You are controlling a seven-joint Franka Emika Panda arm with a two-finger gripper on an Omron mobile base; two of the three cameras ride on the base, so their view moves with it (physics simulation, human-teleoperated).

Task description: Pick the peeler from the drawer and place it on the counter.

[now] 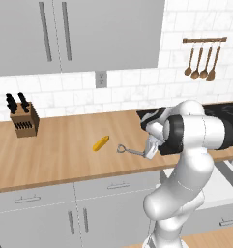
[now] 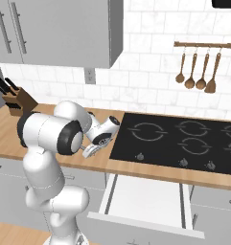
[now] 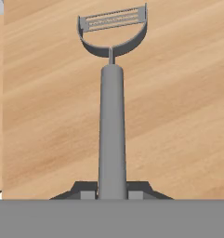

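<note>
You see the hand (image 1: 148, 153) closed tight on the lower end of the slim silver-grey metal peeler (image 1: 129, 150), its two dark fingertips (image 3: 88, 191) pressed against either side of the straight handle. In the hand view the peeler (image 3: 112, 116) runs straight out from the hand (image 3: 112, 193), its loop-shaped head and slotted blade at the far end, with the plank grain of the light-brown wooden tabletop (image 3: 178, 116) behind it. From the left base view the peeler points away from the hand over the tabletop (image 1: 60, 155), near its front edge; you cannot tell whether it touches the wood. The stubby yellow oblong object (image 1: 100, 143) lies just beside the peeler's head. The shallow white-grey drawer (image 2: 145, 201) stands pulled out below the black glass cooktop (image 2: 179, 141).
</note>
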